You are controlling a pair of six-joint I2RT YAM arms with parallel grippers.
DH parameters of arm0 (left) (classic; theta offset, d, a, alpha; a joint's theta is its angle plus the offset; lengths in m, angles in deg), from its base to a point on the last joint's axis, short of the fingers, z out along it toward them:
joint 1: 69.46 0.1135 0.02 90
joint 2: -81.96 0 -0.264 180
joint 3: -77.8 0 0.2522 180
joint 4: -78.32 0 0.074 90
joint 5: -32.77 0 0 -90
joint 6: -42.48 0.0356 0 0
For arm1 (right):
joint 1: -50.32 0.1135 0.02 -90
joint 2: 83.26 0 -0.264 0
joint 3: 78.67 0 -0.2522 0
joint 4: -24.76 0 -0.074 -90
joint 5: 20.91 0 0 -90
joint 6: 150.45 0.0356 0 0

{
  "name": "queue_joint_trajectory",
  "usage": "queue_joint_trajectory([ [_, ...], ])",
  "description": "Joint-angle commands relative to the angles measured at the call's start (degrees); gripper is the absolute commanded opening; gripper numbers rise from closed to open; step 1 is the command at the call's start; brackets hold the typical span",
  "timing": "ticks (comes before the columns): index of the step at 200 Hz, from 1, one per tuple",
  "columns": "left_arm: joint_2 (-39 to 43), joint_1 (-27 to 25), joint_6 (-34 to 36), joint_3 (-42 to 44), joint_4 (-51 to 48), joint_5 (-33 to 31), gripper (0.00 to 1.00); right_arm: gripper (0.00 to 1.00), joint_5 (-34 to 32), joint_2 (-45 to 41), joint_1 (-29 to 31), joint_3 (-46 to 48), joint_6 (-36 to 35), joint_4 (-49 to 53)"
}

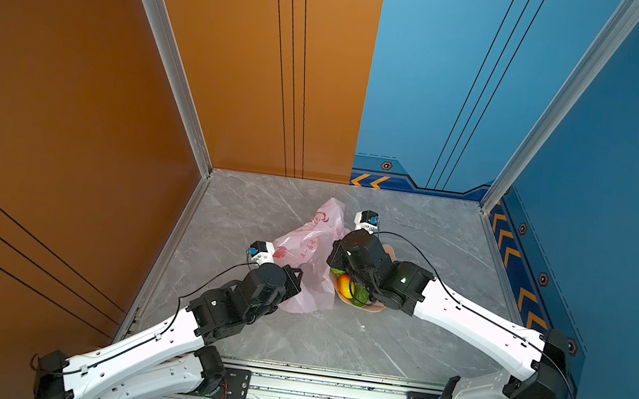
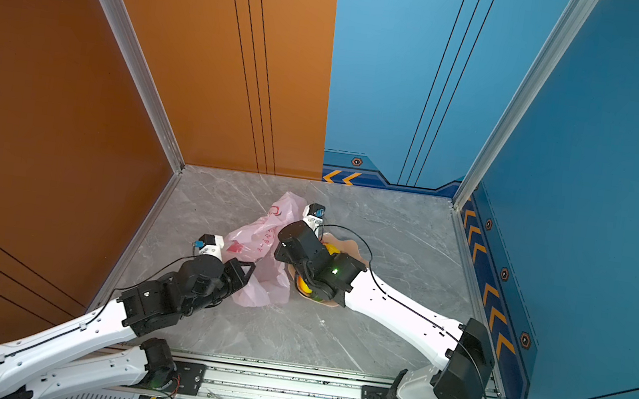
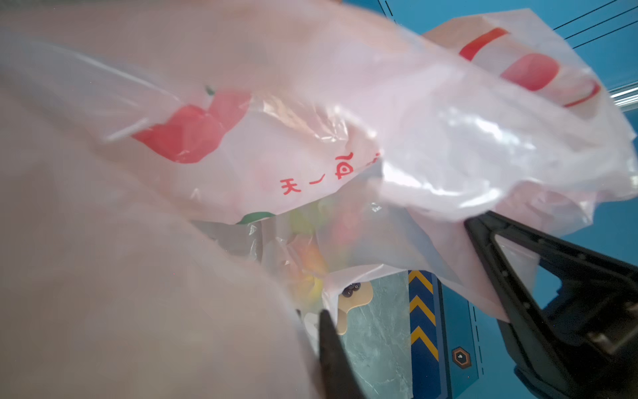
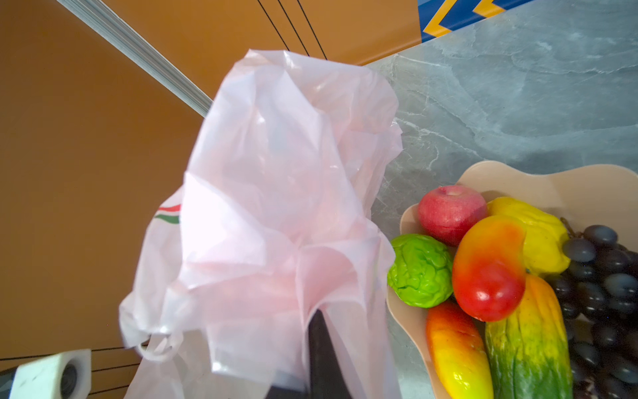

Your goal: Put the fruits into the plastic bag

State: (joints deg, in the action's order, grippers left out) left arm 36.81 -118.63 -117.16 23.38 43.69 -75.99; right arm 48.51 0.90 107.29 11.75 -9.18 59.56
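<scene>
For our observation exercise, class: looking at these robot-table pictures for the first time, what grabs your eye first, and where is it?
The crumpled pale-pink plastic bag mid-table stands out first, a fold pinched in the right gripper. Right beside it sits a peach bowl heaped with bright fruits: a red-yellow mango, a red apple and dark grapes.

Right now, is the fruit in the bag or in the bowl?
In the bowl: apple, mango and grapes lie piled there, beside the bag.
</scene>
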Motion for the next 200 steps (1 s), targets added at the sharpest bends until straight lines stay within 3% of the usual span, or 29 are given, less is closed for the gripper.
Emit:
queue_joint_trajectory([
  [1, 4.4, 3.1, 6.5, -4.3, -9.2, 1.3, 0.01, 0.00, 3.7, -1.3, -1.3, -0.4, -1.3, 1.6],
  [23, 6.3, 9.7, 14.5, -8.9, -16.3, 10.6, 0.00, 0.00, 10.1, -1.8, -4.0, 0.1, -3.0, 4.8],
  [53, 5.6, 15.2, 23.8, -16.9, -29.6, 14.9, 0.00, 0.21, 17.1, -3.1, -9.0, 0.9, -6.5, 13.6],
  [78, 4.8, 19.7, 27.6, -20.3, -32.6, 19.3, 0.00, 0.31, 20.2, -4.6, -13.2, 1.1, -10.1, 20.5],
  [96, 4.1, 21.9, 28.5, -21.0, -32.6, 22.4, 0.00, 0.51, 22.8, -5.0, -15.3, -0.2, -13.0, 25.1],
  [113, 3.2, 22.8, 29.1, -21.3, -32.6, 24.4, 0.00, 0.78, 24.8, -6.3, -15.6, -0.2, -15.5, 26.4],
  [134, 3.1, 23.1, 29.4, -21.2, -32.6, 25.2, 0.00, 0.97, 27.1, -6.2, -15.5, -0.2, -18.1, 26.4],
  [200, 3.3, 24.4, 29.3, -20.9, -32.6, 26.6, 0.00, 1.00, 39.7, -1.5, -16.3, -0.4, -29.3, 17.7],
])
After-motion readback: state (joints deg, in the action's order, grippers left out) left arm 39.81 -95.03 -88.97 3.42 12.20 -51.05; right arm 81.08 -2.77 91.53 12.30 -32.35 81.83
